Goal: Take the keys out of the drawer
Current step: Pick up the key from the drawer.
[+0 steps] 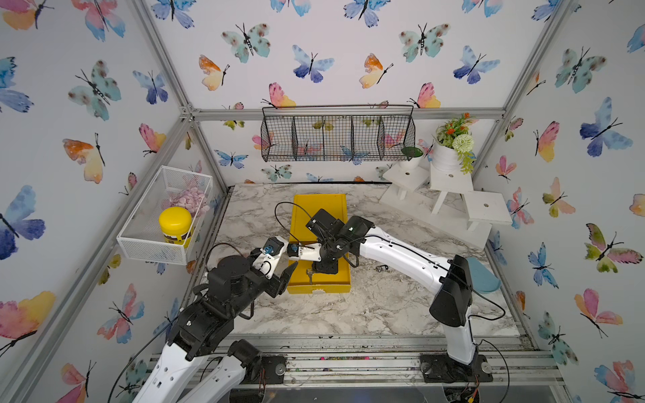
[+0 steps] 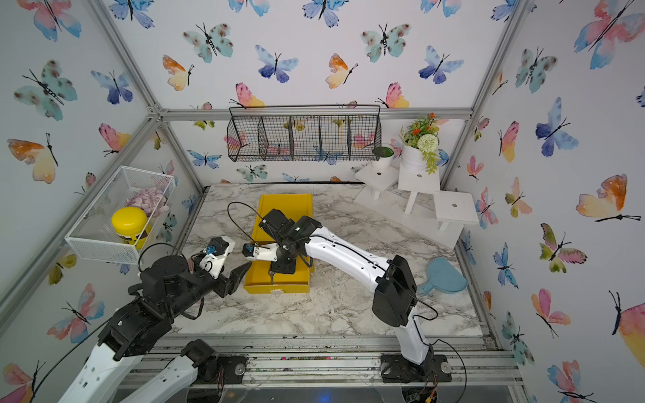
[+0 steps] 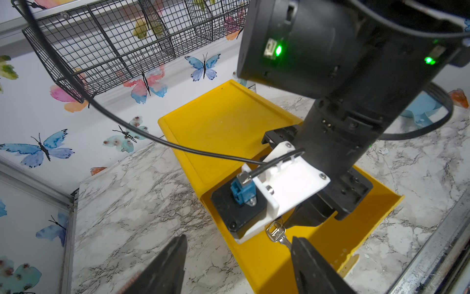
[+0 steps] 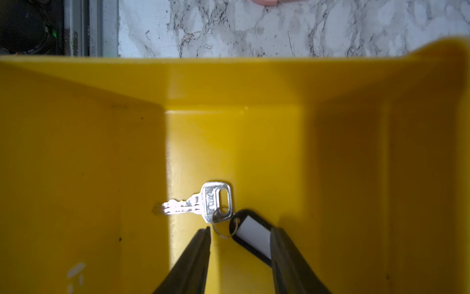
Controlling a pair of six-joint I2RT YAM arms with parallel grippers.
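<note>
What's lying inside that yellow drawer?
One silver key with a black tag, lying between the open right pincer. The right arm covers only part of the drawer floor.

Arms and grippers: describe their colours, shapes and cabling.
The left arm and right arm have glossy white link shells between black joint housings. Each wrist carries a white bracket with a blue connector and a thin black cable. Fingers are black, tapering wedges. Green lights glow on the right arm.
</note>
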